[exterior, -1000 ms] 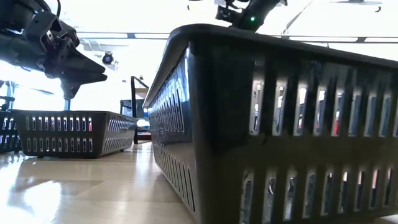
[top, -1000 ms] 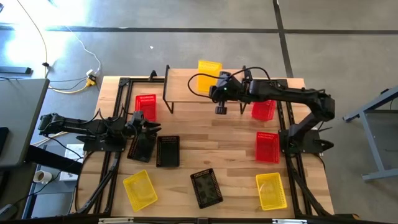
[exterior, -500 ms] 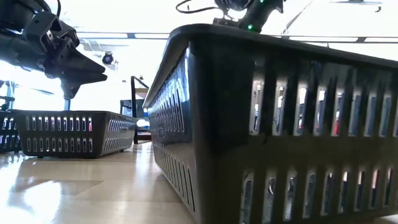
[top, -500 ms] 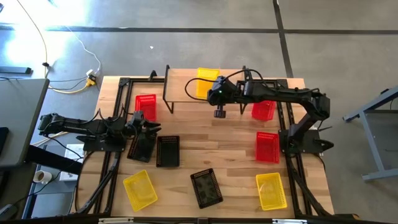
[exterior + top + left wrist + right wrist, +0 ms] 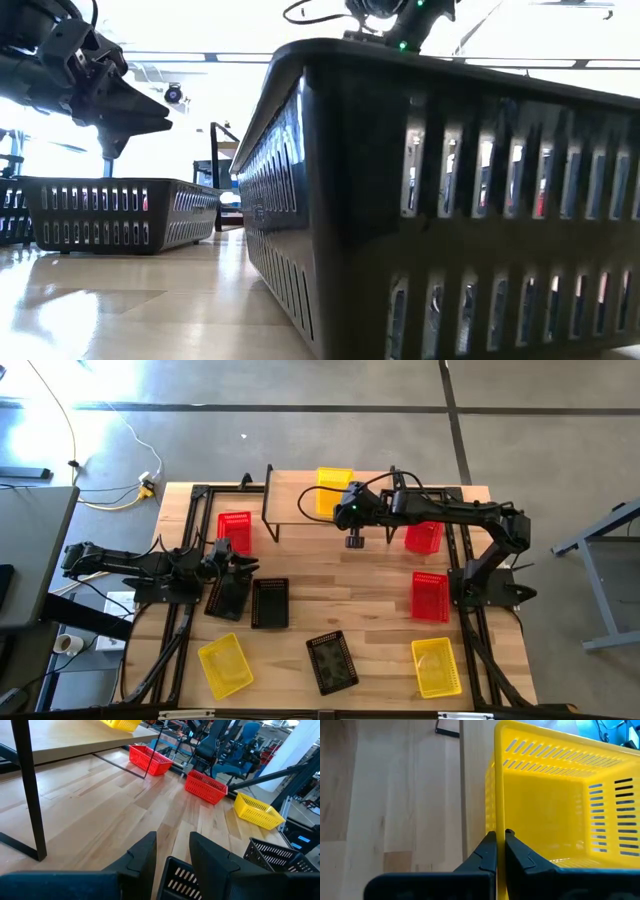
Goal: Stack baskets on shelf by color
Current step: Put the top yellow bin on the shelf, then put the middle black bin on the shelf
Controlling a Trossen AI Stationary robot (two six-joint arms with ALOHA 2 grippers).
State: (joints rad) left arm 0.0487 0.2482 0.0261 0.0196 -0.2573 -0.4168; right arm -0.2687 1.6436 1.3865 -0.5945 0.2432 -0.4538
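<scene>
The right pincer (image 5: pixel 500 840) is pinching the rim of a yellow perforated plastic basket (image 5: pixel 335 490) that is sitting on the light wooden plank shelf (image 5: pixel 290 512) with thin black legs. Off the shelf's left end, over the tabletop (image 5: pixel 340 600), the left pincer (image 5: pixel 172 857) is hovering spread above a black mesh basket (image 5: pixel 228 598).
</scene>
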